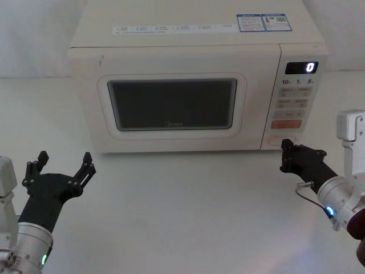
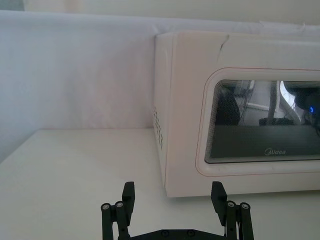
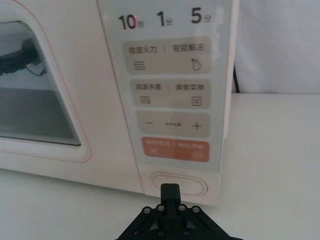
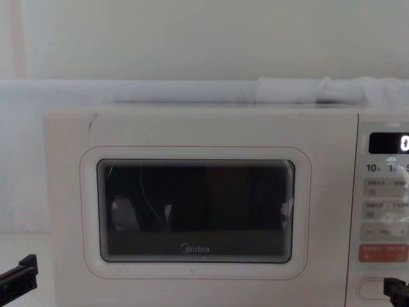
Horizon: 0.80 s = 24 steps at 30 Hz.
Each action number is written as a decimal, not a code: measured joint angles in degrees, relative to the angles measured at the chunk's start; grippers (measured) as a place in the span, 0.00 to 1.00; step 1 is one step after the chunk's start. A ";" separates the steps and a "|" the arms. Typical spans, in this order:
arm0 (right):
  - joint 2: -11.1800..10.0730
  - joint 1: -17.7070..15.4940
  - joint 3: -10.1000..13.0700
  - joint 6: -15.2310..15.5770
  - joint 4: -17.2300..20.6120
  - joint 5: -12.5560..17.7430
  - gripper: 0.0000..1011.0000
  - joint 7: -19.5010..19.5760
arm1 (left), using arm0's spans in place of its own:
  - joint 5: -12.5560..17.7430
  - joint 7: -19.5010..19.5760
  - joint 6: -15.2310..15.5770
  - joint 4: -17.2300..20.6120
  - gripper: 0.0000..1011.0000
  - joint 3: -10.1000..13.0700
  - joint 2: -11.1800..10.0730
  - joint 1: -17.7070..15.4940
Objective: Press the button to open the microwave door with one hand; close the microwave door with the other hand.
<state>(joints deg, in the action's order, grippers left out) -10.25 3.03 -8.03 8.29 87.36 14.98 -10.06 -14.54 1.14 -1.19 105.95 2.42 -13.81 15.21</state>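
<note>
Close to the robot, on the left, the left gripper [image 1: 61,165] is hanging over the white table [image 1: 182,217] with its fingers spread wide, holding nothing. It is sitting well apart from the microwave. On the right, the right gripper [image 1: 287,153] is pointing its pinched-together fingers at the button [image 3: 179,185], which is sitting at the bottom of the control panel [image 1: 293,103], under the orange-red key [image 3: 175,149]. The tip looks just beside the button or touching it; I cannot tell which.

Farther back, the microwave door [image 1: 171,105] is sitting flat and closed. So I think the task is only starting: the press, the opening and the closing are all left. Through the dark window [image 1: 172,104] the inside is hard to see.
</note>
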 joint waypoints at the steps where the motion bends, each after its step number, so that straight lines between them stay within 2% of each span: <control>1: -0.02 0.13 0.02 -0.09 -0.19 0.01 0.00 0.05 | 0.00 0.00 0.00 0.00 0.99 0.00 0.00 0.00; 24: 0.42 2.15 -0.11 -1.85 -3.74 0.05 0.00 0.45 | 0.00 0.00 0.00 0.00 0.99 0.00 0.00 0.00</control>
<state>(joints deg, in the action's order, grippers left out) -9.83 5.18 -8.14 6.44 83.62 15.02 -9.61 -14.54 1.14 -1.19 105.95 2.41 -13.81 15.21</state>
